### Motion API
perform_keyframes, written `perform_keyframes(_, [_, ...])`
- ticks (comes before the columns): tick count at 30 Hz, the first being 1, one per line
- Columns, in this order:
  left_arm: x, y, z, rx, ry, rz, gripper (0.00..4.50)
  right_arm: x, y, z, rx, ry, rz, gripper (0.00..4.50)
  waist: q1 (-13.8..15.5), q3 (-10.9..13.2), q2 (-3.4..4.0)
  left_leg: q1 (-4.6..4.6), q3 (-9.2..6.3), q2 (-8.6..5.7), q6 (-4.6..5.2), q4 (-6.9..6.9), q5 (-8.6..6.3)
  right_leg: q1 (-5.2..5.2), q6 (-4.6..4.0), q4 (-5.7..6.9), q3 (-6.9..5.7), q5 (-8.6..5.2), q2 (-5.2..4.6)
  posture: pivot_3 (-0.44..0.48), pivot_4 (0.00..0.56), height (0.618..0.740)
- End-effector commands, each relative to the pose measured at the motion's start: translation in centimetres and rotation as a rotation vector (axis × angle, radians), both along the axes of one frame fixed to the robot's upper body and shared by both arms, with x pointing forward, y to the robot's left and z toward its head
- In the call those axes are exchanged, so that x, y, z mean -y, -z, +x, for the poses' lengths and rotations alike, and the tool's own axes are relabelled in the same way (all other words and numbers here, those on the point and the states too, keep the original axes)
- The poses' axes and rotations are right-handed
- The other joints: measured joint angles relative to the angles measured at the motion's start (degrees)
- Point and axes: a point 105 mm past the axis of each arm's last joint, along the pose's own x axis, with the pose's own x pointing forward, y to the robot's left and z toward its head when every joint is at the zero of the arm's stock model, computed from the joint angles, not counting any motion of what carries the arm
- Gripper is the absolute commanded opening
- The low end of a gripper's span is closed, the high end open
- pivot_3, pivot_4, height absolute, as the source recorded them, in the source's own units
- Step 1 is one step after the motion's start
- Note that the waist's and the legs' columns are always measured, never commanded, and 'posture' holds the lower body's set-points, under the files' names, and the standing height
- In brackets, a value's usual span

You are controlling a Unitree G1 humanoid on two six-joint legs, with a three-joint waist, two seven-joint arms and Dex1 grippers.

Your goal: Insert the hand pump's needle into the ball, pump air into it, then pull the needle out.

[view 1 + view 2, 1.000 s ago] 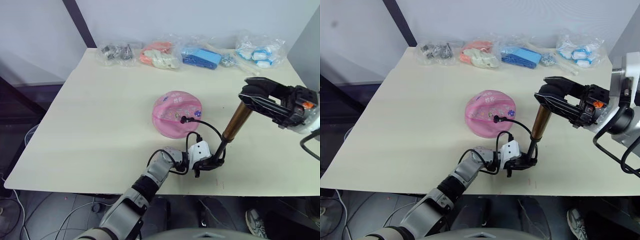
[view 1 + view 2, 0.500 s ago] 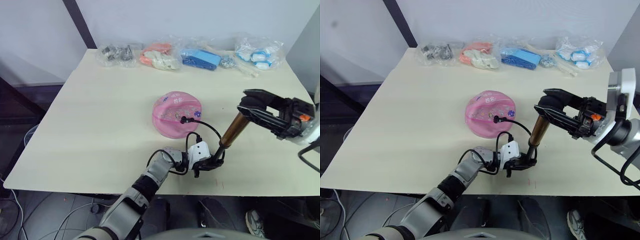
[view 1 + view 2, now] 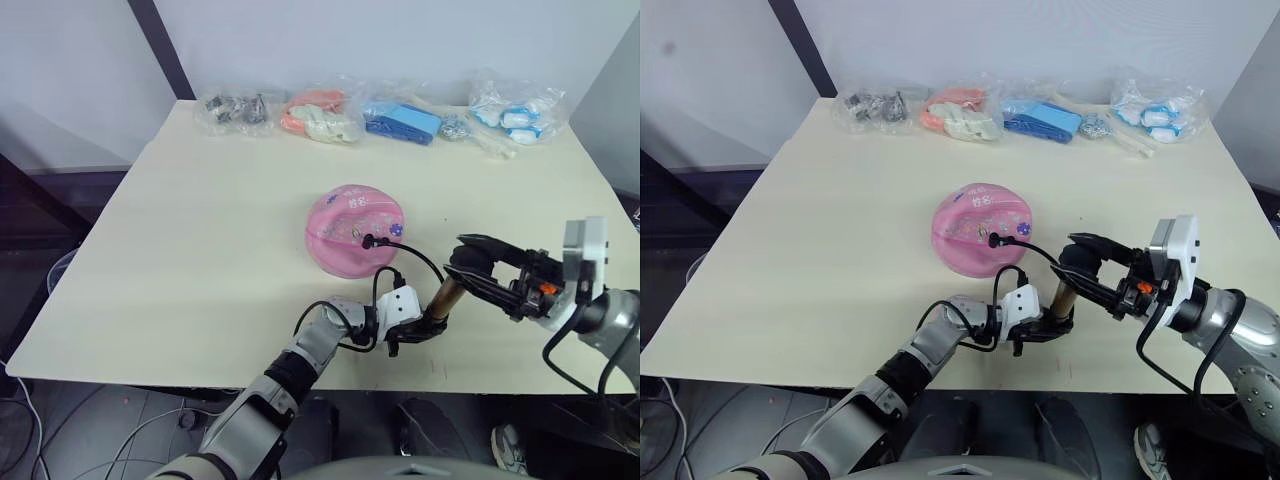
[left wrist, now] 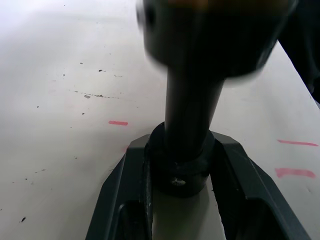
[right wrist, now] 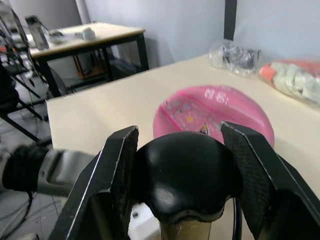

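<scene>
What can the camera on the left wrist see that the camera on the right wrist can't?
The left wrist view shows the left gripper with its jaws clamped on the hand pump's black rod end, plus pink marks on the table. The right wrist view shows the right gripper with its jaws around the pump's black top cap, the pink ball behind it, and plastic bags further back. Both show the hand pump and the table.

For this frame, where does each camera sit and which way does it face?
Head stereo pair: looks down on the table, ball, both arms.
Left wrist: looks along the left gripper clamping the hand pump rod.
Right wrist: looks along the right gripper holding the pump's cap, toward the ball.
Shared: the pump.
</scene>
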Motion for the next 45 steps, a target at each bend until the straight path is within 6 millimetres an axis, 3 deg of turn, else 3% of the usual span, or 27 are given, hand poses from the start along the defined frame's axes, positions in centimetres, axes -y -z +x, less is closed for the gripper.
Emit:
perform_keyframes(1, [-1.3,2.2,-0.1,-0.063,-0.047,0.078,1.1,-0.5,2.5,-0.3,-0.065,-0.01,-0.036,2.3,-0.01,-0.02,0.0,0.0,0.0,0.0,0.0,0.0,0.0,0.0,0.0,0.0,0.01,0.0,0.0,0.0,0.15,0.74])
perform_keyframes(7, [-1.3,2.1,0.0,-0.076,-0.059,0.068,1.1,-0.3,4.5,0.2,-0.12,0.057,-0.05,2.3,-0.01,-0.09,0.03,0.01,-0.01,-0.01,0.0,0.0,0.0,0.0,0.0,0.0,0.01,0.0,0.0,0.0,0.15,0.74])
perform_keyframes(12, [-1.3,2.0,0.1,-0.073,-0.063,0.064,1.1,-0.4,3.9,0.4,-0.089,0.07,-0.047,2.3,-0.01,-0.17,0.02,0.01,-0.01,-0.01,0.0,0.0,0.0,0.0,0.0,-0.01,0.01,0.0,0.0,0.0,0.15,0.74])
perform_keyframes(23, [-1.4,2.3,0.2,-0.064,-0.066,0.075,1.1,-0.7,-3.3,0.1,0.052,-0.011,0.006,2.3,0.02,-0.13,0.06,-0.04,-0.02,-0.02,0.0,0.0,0.0,-0.02,0.0,-0.02,0.01,0.0,-0.03,0.0,0.15,0.74])
perform_keyframes(34, [-1.5,2.6,0.1,-0.073,-0.047,0.089,1.1,0.4,-9.9,-0.4,0.131,-0.034,0.047,2.3,0.08,-0.1,0.04,-0.08,-0.04,-0.01,0.02,0.0,0.0,-0.01,0.0,-0.04,-0.02,0.01,-0.05,0.0,0.15,0.74])
perform_keyframes(40, [-1.6,2.7,-0.1,-0.08,-0.039,0.093,1.1,0.6,-12.7,-0.5,0.154,-0.04,0.082,2.3,0.02,-0.09,0.04,-0.09,-0.02,0.01,0.02,0.0,0.0,-0.02,0.0,-0.04,-0.01,0.01,-0.06,0.0,0.15,0.74])
perform_keyframes(45, [-1.6,2.7,0.0,-0.08,-0.043,0.094,1.1,1.0,-13.8,-0.3,0.164,-0.023,0.082,2.3,0.03,-0.06,0.04,-0.15,-0.03,0.03,0.02,0.0,0.0,-0.06,-0.01,-0.04,-0.02,0.0,-0.06,0.0,0.15,0.74])
